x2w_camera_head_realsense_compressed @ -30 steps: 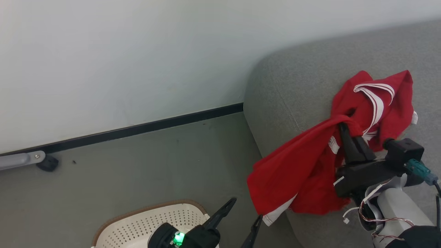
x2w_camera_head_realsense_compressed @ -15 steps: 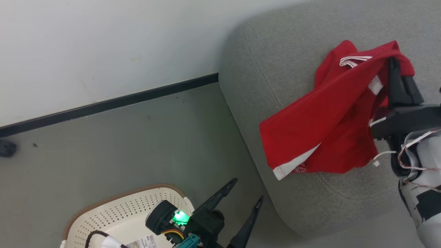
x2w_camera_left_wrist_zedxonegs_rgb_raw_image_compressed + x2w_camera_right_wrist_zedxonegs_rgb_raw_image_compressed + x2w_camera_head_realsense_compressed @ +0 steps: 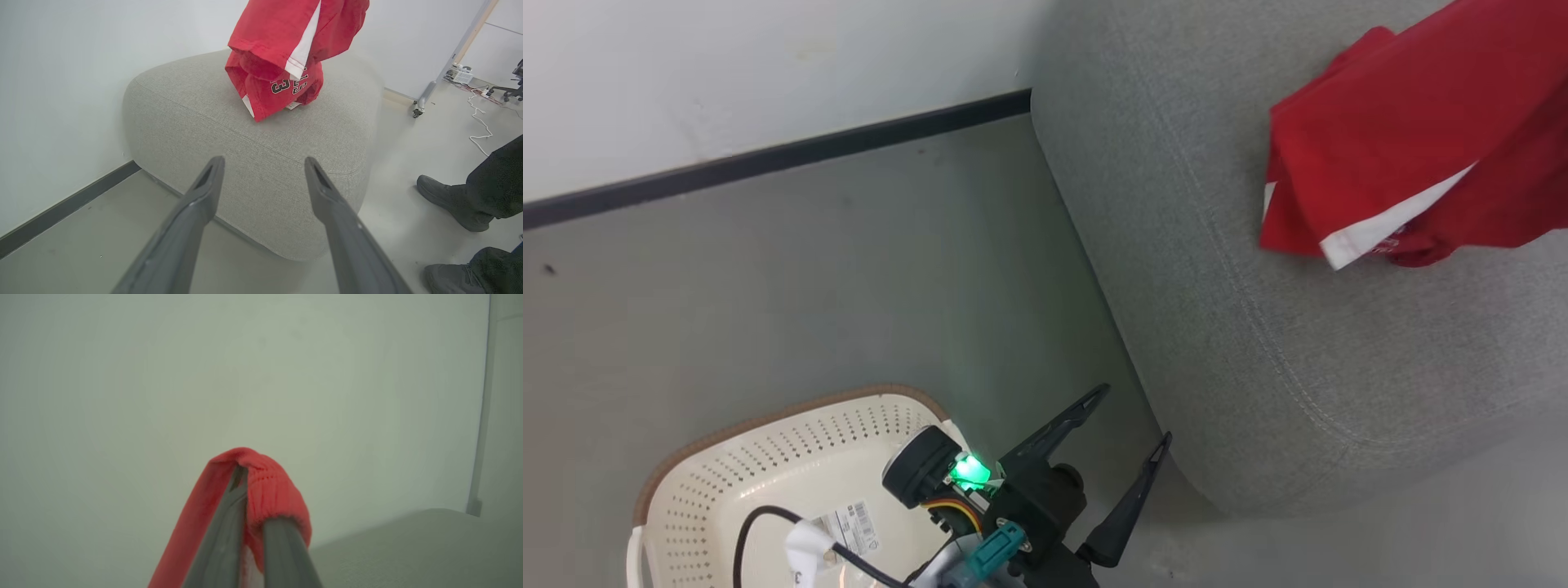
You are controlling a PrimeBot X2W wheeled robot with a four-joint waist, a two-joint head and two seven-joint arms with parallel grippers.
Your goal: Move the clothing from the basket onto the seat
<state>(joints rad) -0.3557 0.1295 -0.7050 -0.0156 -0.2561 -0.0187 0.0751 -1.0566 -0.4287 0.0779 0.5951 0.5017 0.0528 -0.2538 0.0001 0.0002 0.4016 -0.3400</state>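
right gripper (image 3: 250, 506) is pinched tight on a ribbed red edge of the clothing (image 3: 1405, 147). it hangs in the upper right of the head view, lower folds reaching the top of the grey seat (image 3: 1258, 343). left gripper (image 3: 1136, 414) sits at the bottom, fingers spread wide and holding nothing, just beside the cream basket (image 3: 768, 445) at bottom left.
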